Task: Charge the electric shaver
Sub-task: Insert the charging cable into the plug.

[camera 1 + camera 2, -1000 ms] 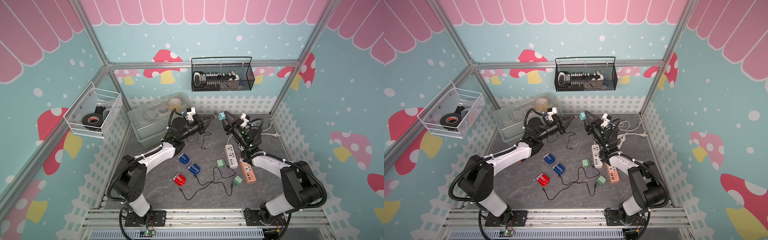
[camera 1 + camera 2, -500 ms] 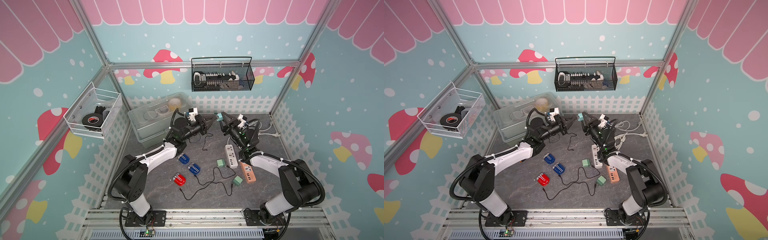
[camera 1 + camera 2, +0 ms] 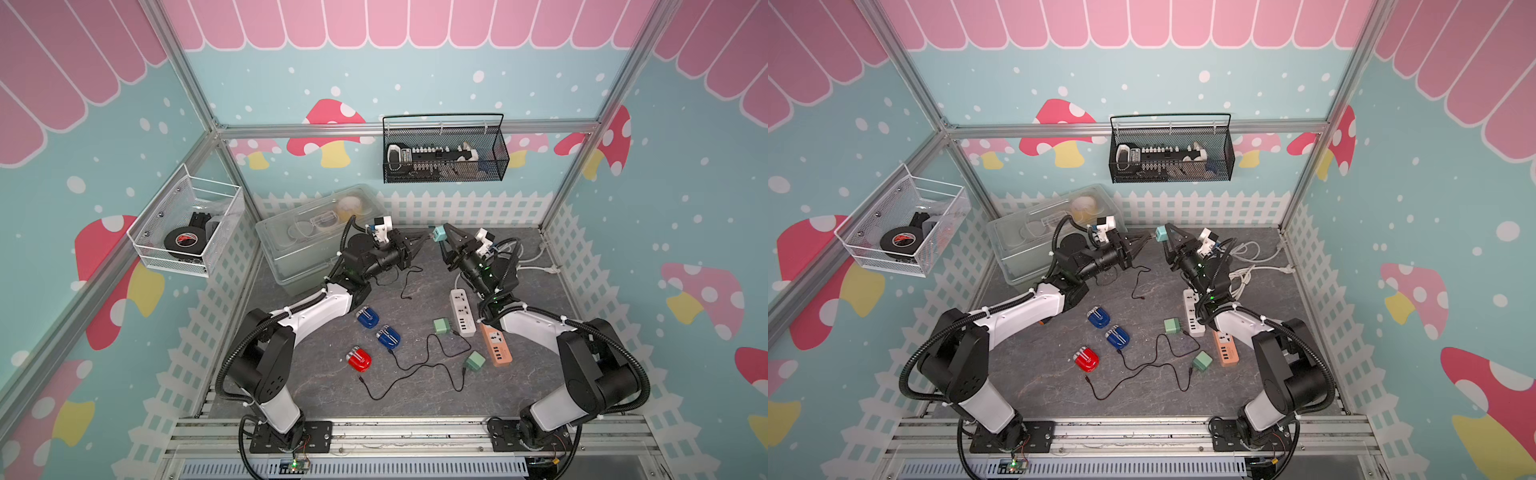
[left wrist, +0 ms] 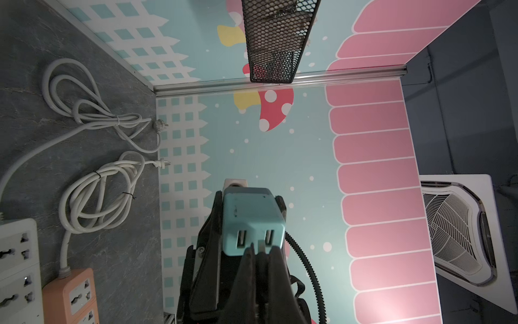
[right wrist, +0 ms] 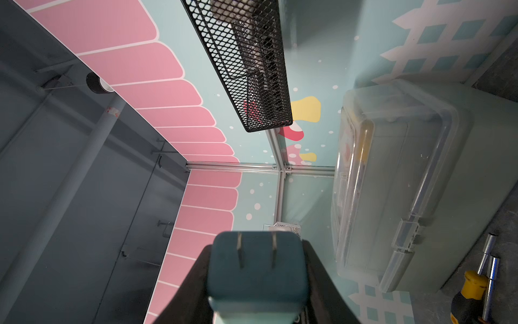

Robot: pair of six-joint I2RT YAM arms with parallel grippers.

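Observation:
My right gripper [image 3: 444, 236] is raised at the back of the table, shut on a teal USB charger block [image 3: 438, 234] whose two prongs face the right wrist camera [image 5: 256, 266]. My left gripper [image 3: 420, 243] faces it, shut on the small plug end of a thin black cable [image 3: 404, 279] that hangs down to the table. In the left wrist view the plug sits between my closed fingertips [image 4: 260, 249], right at the block's two USB ports [image 4: 252, 221]. A red shaver [image 3: 359, 360] and two blue shavers [image 3: 368, 318] lie mid-table.
A white power strip [image 3: 462, 312] and an orange one [image 3: 495, 344] lie on the right, with two green chargers [image 3: 441, 326] and loose black cables beside them. A clear lidded box [image 3: 307, 245] stands back left. White cords [image 3: 528, 257] are coiled back right.
Both grippers have barely moved, only slightly toward each other. The gap between the cable plug and the teal block has closed to almost nothing.

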